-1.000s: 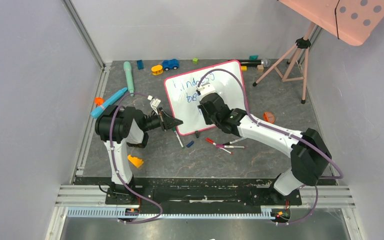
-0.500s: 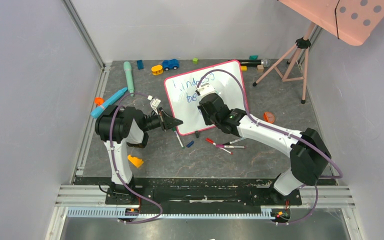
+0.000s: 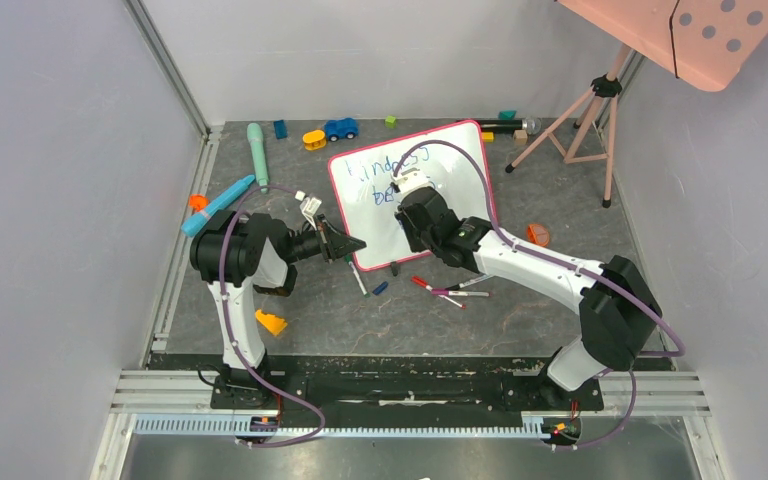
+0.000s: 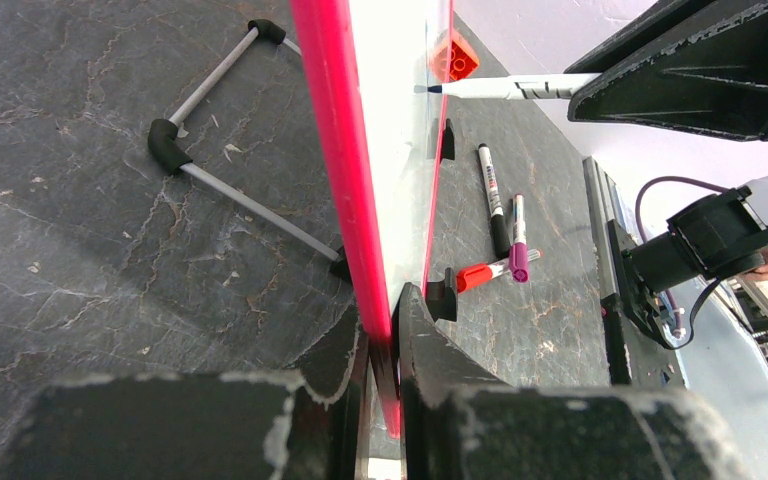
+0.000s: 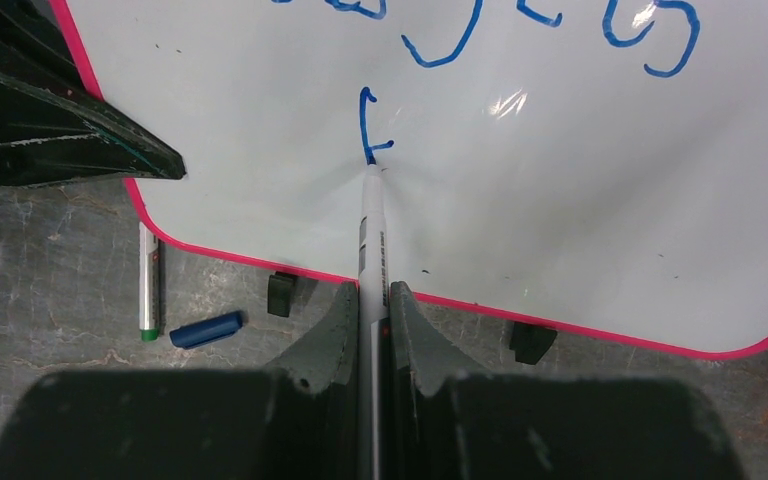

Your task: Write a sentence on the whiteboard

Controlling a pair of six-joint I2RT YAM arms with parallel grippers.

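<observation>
The whiteboard (image 3: 370,195) stands tilted on the floor, pink-framed, with black clip feet (image 5: 280,293). The blue sentence (image 3: 388,166) covers its upper part. A fresh stroke (image 5: 368,125) starts a lower line. My left gripper (image 4: 385,320) is shut on the whiteboard's pink edge (image 4: 332,150) at its near left corner (image 3: 352,248). My right gripper (image 5: 370,295) is shut on a white marker (image 5: 371,225), whose tip touches the board at the foot of that stroke. The top view has this gripper (image 3: 412,198) over the board's middle, hiding part of the writing.
Loose markers (image 3: 450,290), a blue cap (image 5: 206,329) and a green-ended marker (image 5: 148,285) lie in front of the board. A tripod (image 3: 580,120) holding a salmon dotted panel (image 3: 705,35) stands back right. Toys, including a blue car (image 3: 340,128), a teal tube (image 3: 257,150) and an orange wedge (image 3: 270,322), lie scattered.
My right gripper has shifted slightly across the board with the marker, and a little more blue writing shows beside it. The left gripper and the board have stayed put.
</observation>
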